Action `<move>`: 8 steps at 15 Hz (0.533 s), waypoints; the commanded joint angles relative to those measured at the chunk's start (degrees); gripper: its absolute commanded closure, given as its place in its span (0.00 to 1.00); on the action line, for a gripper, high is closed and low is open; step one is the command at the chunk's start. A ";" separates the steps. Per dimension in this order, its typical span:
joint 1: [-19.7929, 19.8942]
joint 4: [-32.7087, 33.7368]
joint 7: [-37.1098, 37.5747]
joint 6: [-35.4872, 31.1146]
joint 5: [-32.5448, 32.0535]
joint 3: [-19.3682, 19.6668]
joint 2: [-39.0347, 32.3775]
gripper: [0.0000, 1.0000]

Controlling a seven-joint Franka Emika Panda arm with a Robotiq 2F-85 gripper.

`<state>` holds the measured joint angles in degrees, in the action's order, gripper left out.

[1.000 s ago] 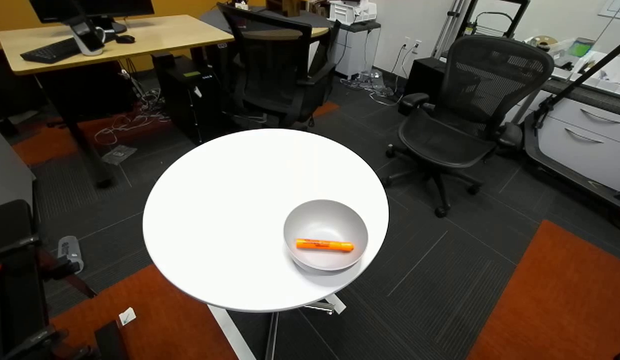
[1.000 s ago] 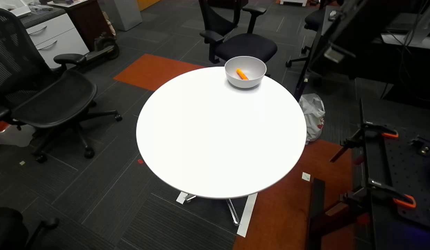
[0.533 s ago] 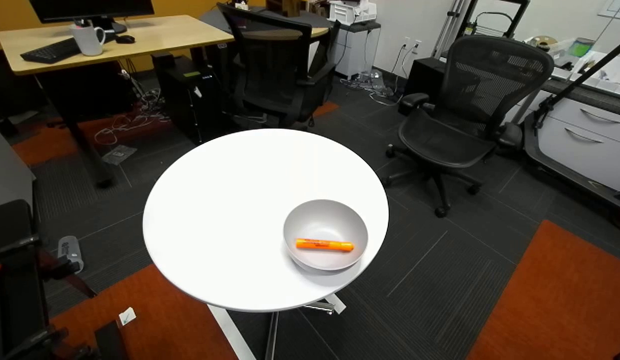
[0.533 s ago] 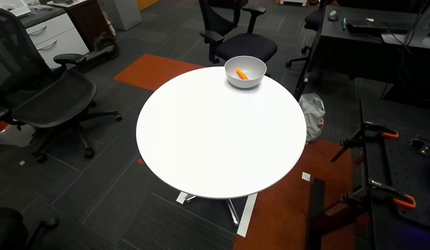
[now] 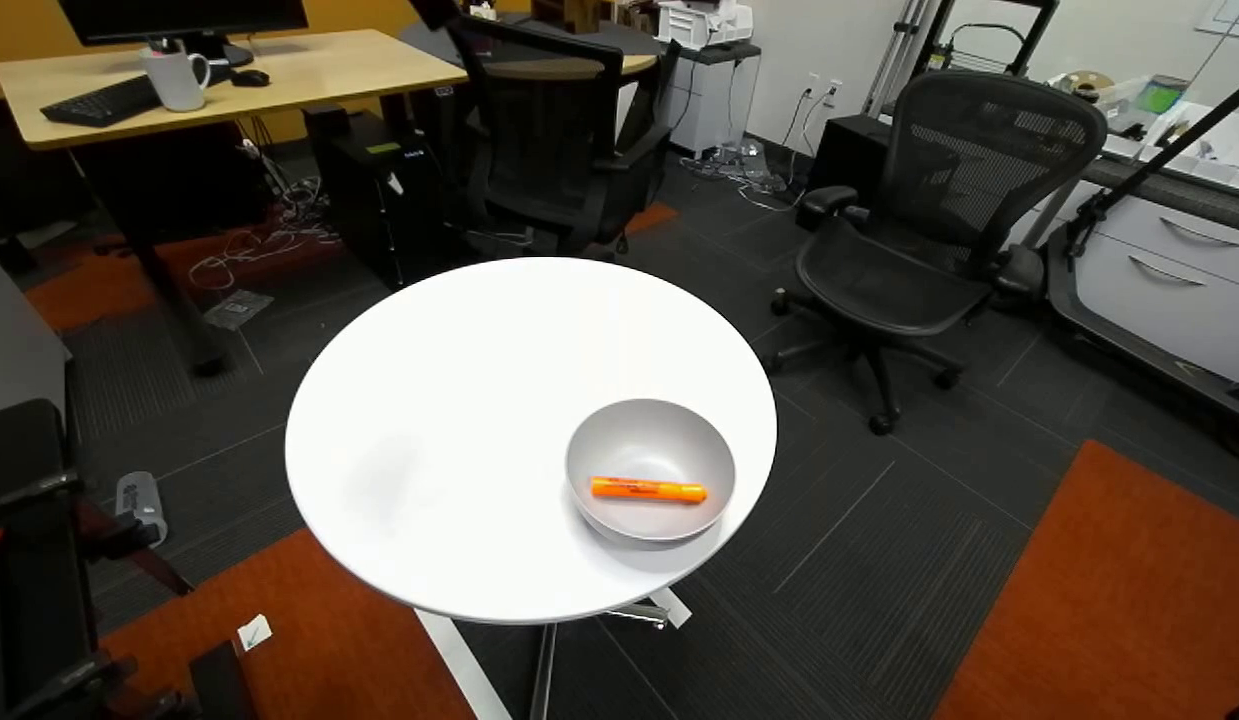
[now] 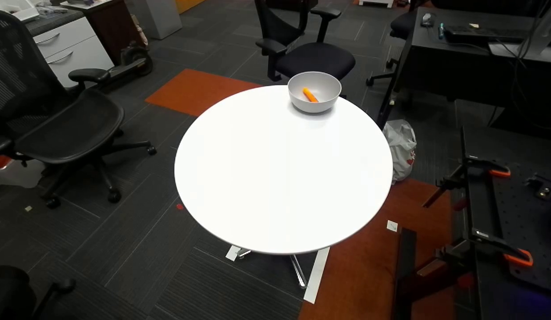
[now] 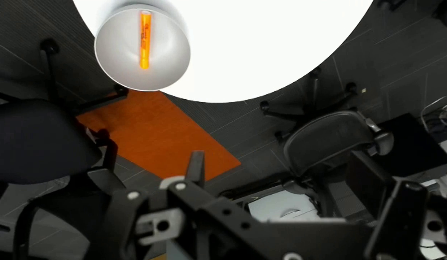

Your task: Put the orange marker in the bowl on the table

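In the wrist view we see the claw (image 7: pixel 279 168) spread wide, its fingers (image 7: pixel 196 168) well apart, with dark floor (image 7: pixel 261 153) and white drawers (image 7: pixel 270 204) showing between them. We find the orange marker (image 7: pixel 145 39) ahead of the claw and well apart from it, lying on its side inside the bowl (image 7: pixel 115 50), whole within the rim. The bowl stands upright on the bench (image 7: pixel 252 47), off to the side of the finger that shows against the orange carpet patch (image 7: pixel 154 133). Past the finger farther from the bowl we see one dark chair (image 7: pixel 328 141); another dark chair (image 7: pixel 43 142) shows on the same side of the claw as the bowl. In both exterior views, too, we see the marker lying in the bowl, and the bowl near the bench's edge.
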<state>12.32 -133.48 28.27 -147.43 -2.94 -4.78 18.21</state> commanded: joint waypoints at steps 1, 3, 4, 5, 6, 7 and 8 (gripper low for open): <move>2.97 3.45 7.33 -2.77 -5.14 -0.04 -6.93 0.00; 3.71 4.77 11.68 -3.18 -8.29 0.81 -10.11 0.00; 3.75 5.64 13.87 -3.08 -9.58 1.51 -11.74 0.00; 3.47 6.44 15.61 -3.00 -10.59 2.46 -13.28 0.00; 2.91 7.29 16.87 -2.77 -10.95 3.58 -14.80 0.00; 2.43 8.05 17.56 -2.64 -11.12 4.71 -16.30 0.00; 1.94 8.90 18.20 -2.41 -11.07 5.74 -17.84 0.00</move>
<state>15.56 -128.27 42.99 -149.81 -12.60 -1.60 5.19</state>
